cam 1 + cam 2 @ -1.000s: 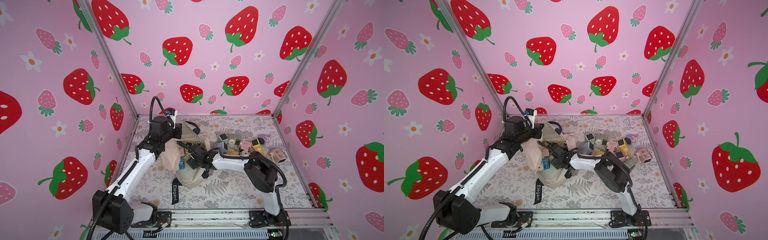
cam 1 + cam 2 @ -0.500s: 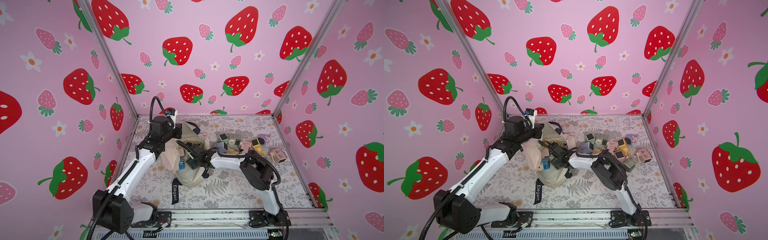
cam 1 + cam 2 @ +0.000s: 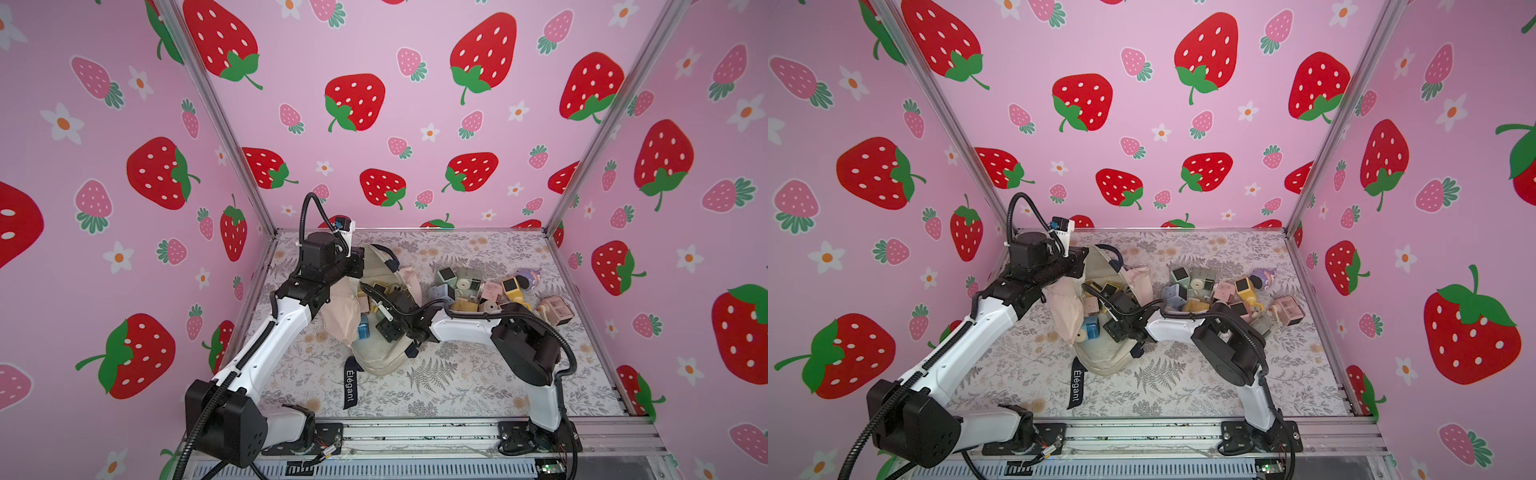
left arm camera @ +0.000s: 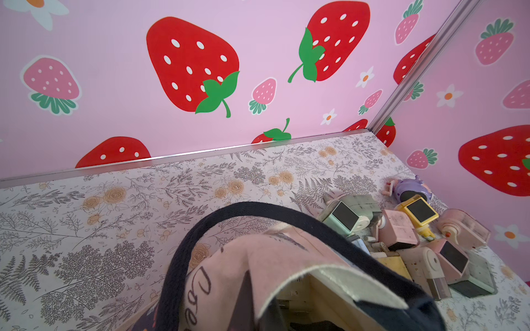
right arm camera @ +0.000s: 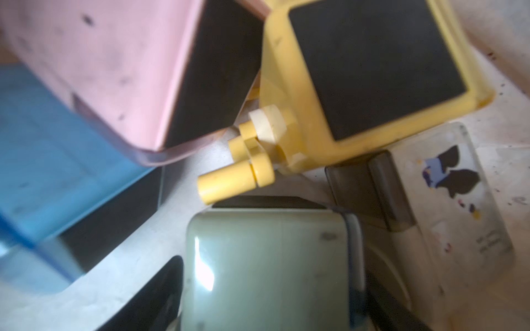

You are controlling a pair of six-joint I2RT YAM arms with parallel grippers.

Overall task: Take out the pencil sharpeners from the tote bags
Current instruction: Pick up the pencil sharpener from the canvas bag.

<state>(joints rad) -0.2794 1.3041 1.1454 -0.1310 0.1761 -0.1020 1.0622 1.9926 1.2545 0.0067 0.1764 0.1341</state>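
Strawberry-print pink walls (image 3: 374, 50) enclose a floral tabletop (image 3: 457, 390). At your left, the left gripper (image 3: 356, 266) is clamped tight on the raised rim of the cream tote bag (image 3: 374, 357), whose mouth gapes open; a black strap (image 3: 350, 386) reading Elegant trails toward the front. Inside the bag lie a blue sharpener (image 3: 364, 327), a pink sharpener (image 5: 114, 71), a yellow sharpener (image 5: 358, 71) and a sage green sharpener (image 5: 266, 258). Your right gripper (image 5: 271, 298) reaches into the bag, jaws set wide either side of the green one; you cannot tell whether they press it. Right of the bag, a pile of sharpeners (image 3: 490, 291) rests on the tabletop
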